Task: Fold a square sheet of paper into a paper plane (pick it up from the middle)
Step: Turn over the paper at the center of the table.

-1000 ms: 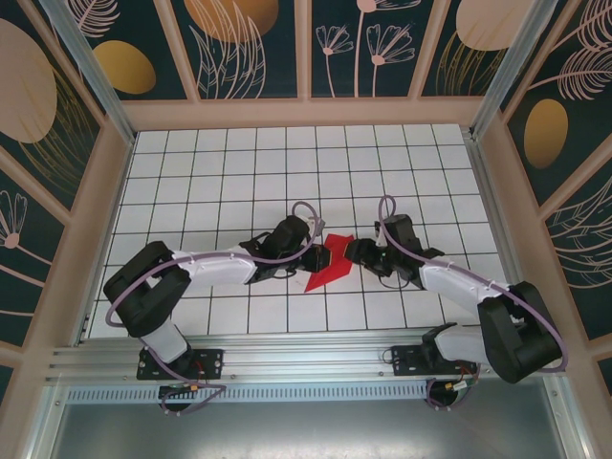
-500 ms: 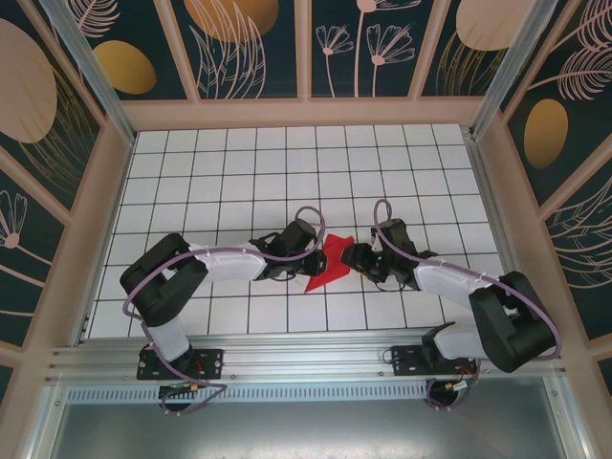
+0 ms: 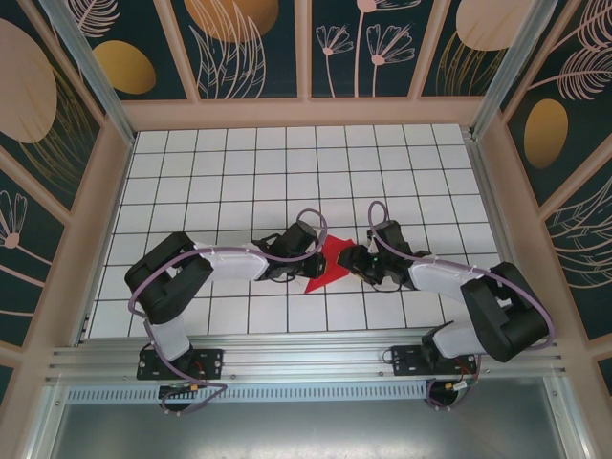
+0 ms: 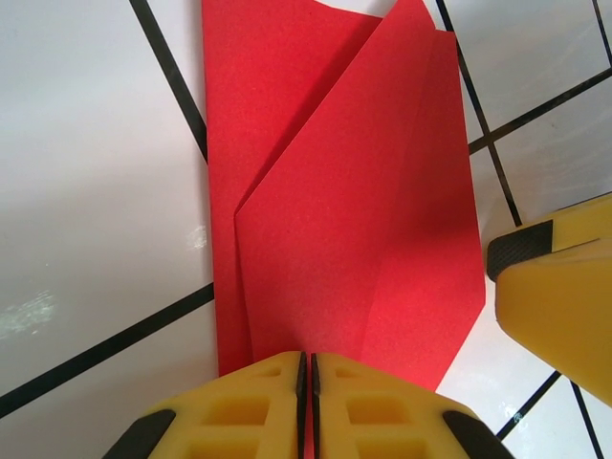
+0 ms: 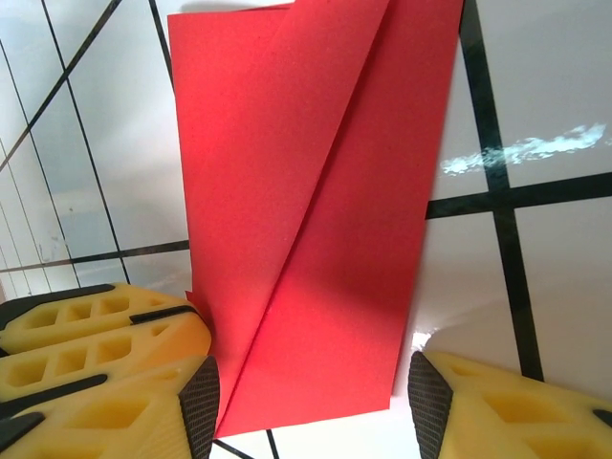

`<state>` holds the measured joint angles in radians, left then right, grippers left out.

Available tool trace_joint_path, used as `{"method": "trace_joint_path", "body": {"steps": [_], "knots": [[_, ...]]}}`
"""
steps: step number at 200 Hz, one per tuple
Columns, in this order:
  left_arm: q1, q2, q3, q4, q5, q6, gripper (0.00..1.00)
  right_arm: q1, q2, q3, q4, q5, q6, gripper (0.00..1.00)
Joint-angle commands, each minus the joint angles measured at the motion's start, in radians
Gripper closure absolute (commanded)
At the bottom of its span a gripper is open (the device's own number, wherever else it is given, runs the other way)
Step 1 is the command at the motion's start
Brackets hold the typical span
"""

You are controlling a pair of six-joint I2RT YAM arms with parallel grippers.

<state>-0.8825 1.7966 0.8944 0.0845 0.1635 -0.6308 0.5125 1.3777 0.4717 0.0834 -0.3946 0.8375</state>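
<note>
Paper (image 3: 330,268) lengthwise diagonal, point toward near left.

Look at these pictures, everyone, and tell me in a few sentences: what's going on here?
Two robot arms meet over a red paper lying on the tiled table. The paper is partly folded, with a slanted flap across it, and is not yet a plane. The left gripper is shut on one edge of it. The right gripper is open, with a finger on either side of the opposite end.
</note>
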Motion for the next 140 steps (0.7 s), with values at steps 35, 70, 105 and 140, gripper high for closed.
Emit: {"method": "trace_joint_path", "body": {"steps": [35, 70, 105, 140], "knots": [[0.005, 0.019, 0.002, -0.005, 0.028, 0.011, 0.88, 0.009, 0.016, -0.015, 0.073, -0.040, 0.028, 0.42], [0.004, 0.019, -0.018, 0.014, 0.039, -0.001, 0.88, 0.009, 0.024, -0.007, 0.069, -0.036, 0.034, 0.43], [0.004, 0.017, -0.025, 0.015, 0.039, -0.005, 0.88, 0.009, -0.012, 0.002, -0.003, 0.048, 0.033, 0.43], [0.004, 0.021, -0.022, 0.017, 0.045, -0.005, 0.88, 0.009, 0.002, -0.007, -0.009, 0.055, 0.041, 0.43]]}}
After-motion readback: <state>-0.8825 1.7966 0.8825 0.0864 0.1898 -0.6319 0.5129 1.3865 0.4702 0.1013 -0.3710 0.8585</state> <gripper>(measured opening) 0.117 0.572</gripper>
